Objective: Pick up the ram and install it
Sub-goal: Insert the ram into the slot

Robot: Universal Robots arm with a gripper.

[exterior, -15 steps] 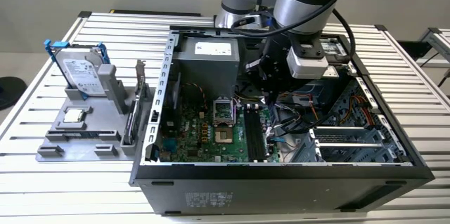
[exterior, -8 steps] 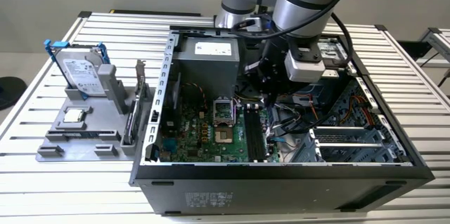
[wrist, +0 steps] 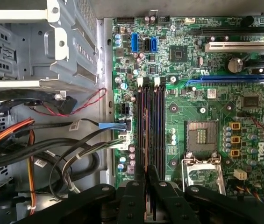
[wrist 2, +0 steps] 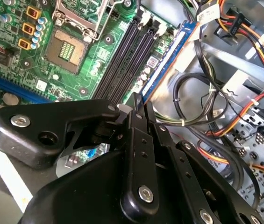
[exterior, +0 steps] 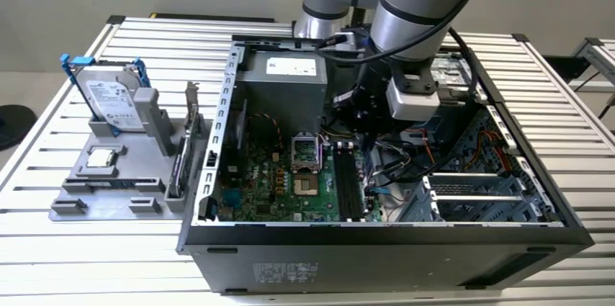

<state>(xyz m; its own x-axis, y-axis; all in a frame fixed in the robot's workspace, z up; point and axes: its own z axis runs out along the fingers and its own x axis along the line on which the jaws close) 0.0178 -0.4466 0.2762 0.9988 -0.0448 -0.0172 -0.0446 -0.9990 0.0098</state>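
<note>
The ram (wrist 2: 169,58) is a long blue-edged stick held on edge in the air above the memory slots of the green motherboard (wrist 2: 10,28), on the side nearest the cable bundle. In the first wrist view the ram (wrist: 145,126) runs straight out from between my fingertips. My gripper (wrist 2: 142,105) is lowered into the open computer case (exterior: 384,230), its two black fingers (wrist: 138,179) pinched close together on the ram's top edge. The stick's other half is hidden under the gripper (wrist: 146,175). In the exterior view the gripper (exterior: 364,137) hangs over the memory slots.
Empty black memory slots lie below the ram, then beside them the open CPU socket (wrist: 202,135). Cables (wrist: 38,149) and a metal drive cage (wrist: 38,46) crowd the other side. Outside the case a grey fixture (exterior: 125,155) holds a hard drive (exterior: 108,97), a silver chip (exterior: 104,158) and an upright card (exterior: 192,140).
</note>
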